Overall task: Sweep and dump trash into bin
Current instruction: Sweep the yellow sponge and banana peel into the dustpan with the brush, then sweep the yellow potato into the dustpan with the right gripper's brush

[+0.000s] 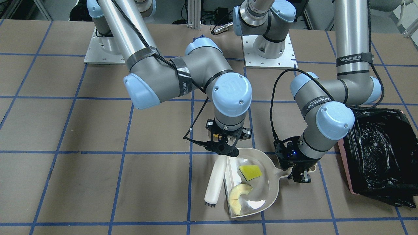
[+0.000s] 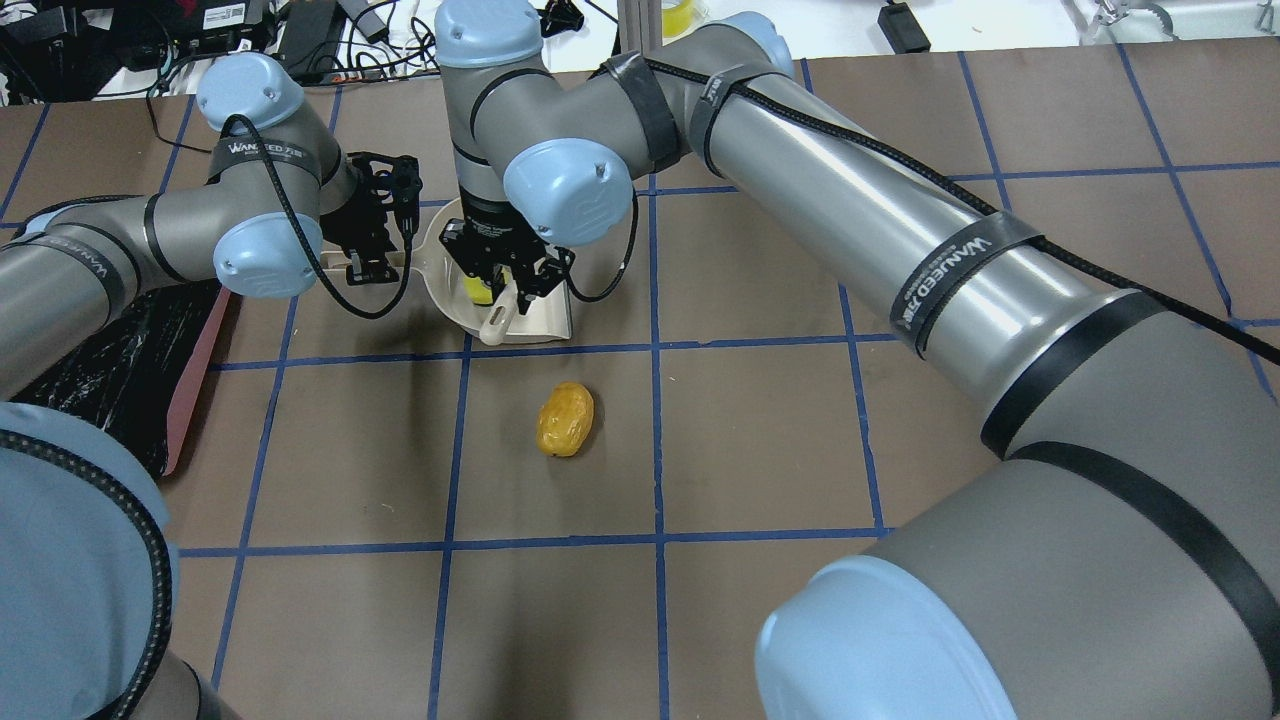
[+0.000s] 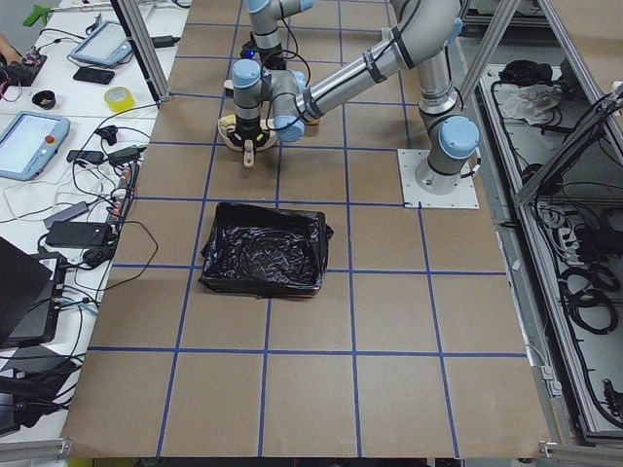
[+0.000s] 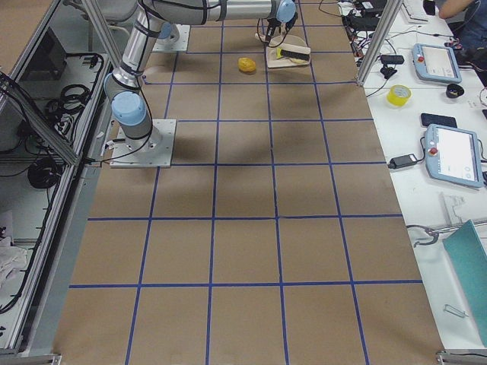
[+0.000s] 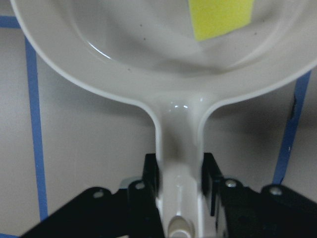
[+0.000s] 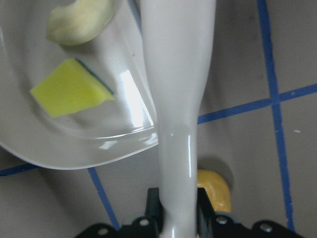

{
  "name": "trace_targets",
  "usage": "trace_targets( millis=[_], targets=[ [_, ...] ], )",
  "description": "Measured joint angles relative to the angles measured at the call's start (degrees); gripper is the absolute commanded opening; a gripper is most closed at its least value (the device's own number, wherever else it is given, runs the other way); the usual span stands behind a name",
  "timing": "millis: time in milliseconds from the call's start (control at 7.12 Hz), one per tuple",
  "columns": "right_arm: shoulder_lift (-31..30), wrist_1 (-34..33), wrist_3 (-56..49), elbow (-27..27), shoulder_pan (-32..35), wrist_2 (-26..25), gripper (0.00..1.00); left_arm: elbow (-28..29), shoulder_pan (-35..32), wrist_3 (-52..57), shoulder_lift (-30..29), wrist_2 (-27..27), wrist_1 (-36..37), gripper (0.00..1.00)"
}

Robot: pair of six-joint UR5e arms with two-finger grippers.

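An off-white dustpan [image 1: 269,178] is held just above the table with a yellow sponge wedge [image 1: 250,172] and a tan bread crescent [image 1: 237,196] inside it. My left gripper [image 1: 302,176] is shut on the dustpan's handle [image 5: 178,148]. My right gripper [image 1: 225,148] is shut on the handle of a white brush [image 1: 215,183], which is held in the air by the pan's open edge. A golden-brown potato-like piece [image 2: 565,418] sits alone on the table, apart from the pan on the robot's side. The bin [image 1: 382,156], pink with a black bag, stands beside my left arm.
Both arms crowd over the dustpan. The bin's pink edge [image 2: 195,370] shows at the left in the overhead view. Blue tape lines grid the brown table. Benches with tablets, cables and a tape roll [image 4: 398,95] lie beyond the table's far edge.
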Motion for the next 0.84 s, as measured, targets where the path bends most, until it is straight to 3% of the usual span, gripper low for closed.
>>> trace_targets(
  millis=[141,422,843],
  targets=[
    [-2.44,0.87,-3.64,3.22,-2.25,-0.84,0.0,-0.49,0.29,1.54,1.09,0.04,-0.39,0.0],
    [-9.49,-0.21,-7.44,14.55,-5.02,-1.06,0.0,-3.49,1.66,5.72,4.04,0.48,-1.28,0.0],
    [-18.11,-7.79,-4.49,32.11,-3.27,-0.31,0.0,-11.42,4.99,10.66,10.43,4.02,-1.63,0.0]
  ],
)
